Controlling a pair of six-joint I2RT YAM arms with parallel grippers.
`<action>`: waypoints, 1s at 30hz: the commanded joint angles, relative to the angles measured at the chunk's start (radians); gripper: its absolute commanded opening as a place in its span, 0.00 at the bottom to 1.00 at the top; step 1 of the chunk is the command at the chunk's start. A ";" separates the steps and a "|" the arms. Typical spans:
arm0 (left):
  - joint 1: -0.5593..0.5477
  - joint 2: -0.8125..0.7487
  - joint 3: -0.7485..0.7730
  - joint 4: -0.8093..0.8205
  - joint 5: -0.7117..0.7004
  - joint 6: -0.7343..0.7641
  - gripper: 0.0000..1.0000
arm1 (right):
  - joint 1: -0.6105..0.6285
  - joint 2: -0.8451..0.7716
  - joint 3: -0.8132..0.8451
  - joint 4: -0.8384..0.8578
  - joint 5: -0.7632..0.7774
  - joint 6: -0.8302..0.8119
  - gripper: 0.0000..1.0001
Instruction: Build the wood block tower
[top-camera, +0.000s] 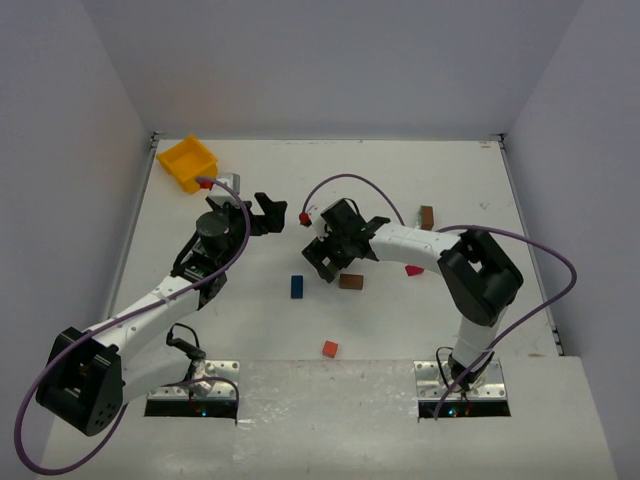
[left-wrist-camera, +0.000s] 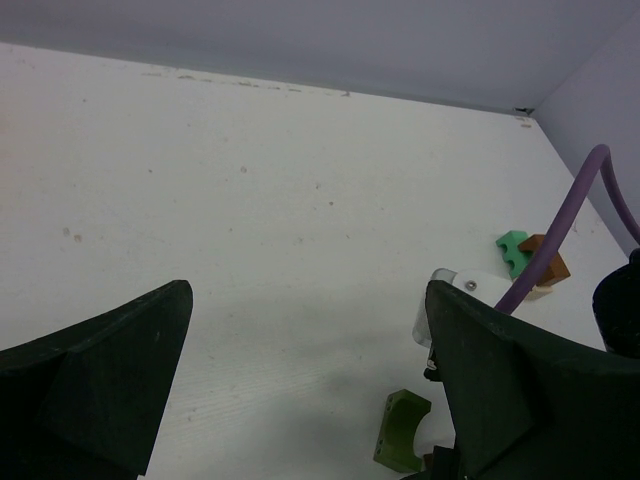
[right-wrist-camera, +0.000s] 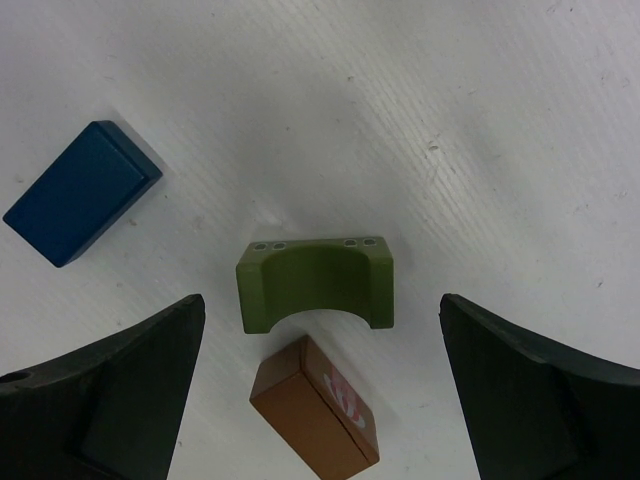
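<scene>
Pretty clearly a robotics lab test cell: bare white tabletop (top-camera: 400, 170) boxed in by plain pale walls (top-camera: 330, 70), left arm (top-camera: 160, 300) and right arm (top-camera: 480, 280) bolted on metal plates (top-camera: 225, 368), purple cables (top-camera: 560, 290) looping around.

Bright even overhead light, soft shadows, sharp focus, no glare

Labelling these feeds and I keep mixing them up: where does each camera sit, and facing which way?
Top: fixed above and behind the robot, looking down on the table; left arm, right arm, left gripper and right gripper show.
Left wrist: on the left arm, looking low across the table toward the far wall, between its fingers.
Right wrist: on the right arm, looking down at the green arch, between its fingers.
Shared: both wrist views show the green arch.
</scene>
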 joint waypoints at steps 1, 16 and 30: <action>0.011 -0.010 -0.002 0.042 -0.012 -0.006 1.00 | 0.005 0.005 0.051 0.010 0.015 0.005 0.99; 0.011 -0.004 -0.003 0.045 -0.005 -0.005 1.00 | 0.014 0.009 0.043 0.009 -0.008 0.015 0.98; 0.011 -0.010 -0.004 0.043 -0.002 -0.005 1.00 | 0.045 -0.001 0.061 0.011 -0.016 -0.067 0.99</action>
